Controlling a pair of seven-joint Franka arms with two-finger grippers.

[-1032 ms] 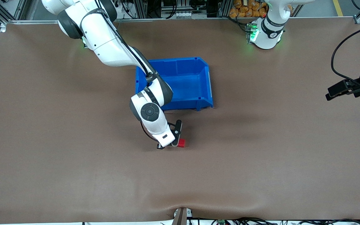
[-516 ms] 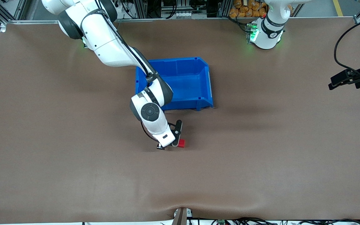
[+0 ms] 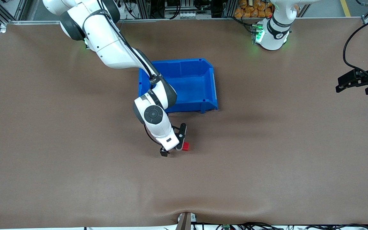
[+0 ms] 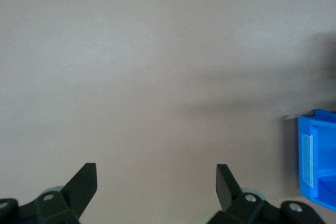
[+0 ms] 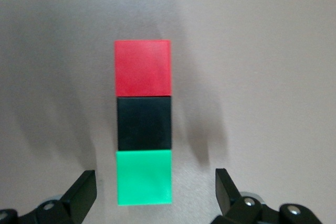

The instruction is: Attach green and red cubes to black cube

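Observation:
In the right wrist view the red cube (image 5: 143,67), the black cube (image 5: 144,123) and the green cube (image 5: 144,177) lie on the table in one straight row, black in the middle, faces touching. My right gripper (image 5: 155,179) is open, with one finger on each side of the green cube and clear of it. In the front view the right gripper (image 3: 172,149) covers the black and green cubes; only the red cube (image 3: 186,146) shows. My left gripper (image 3: 351,82) is open and empty over the left arm's end of the table (image 4: 156,174).
A blue bin (image 3: 209,83) stands farther from the front camera than the cubes, and the right arm's wrist reaches over its rim. Its corner (image 4: 317,161) shows in the left wrist view. The brown table mat (image 3: 267,159) is bare elsewhere.
My left gripper has drifted toward the table's end and the robots' side. My right gripper stays over the cubes; its finger nearer the front camera now shows farther out.

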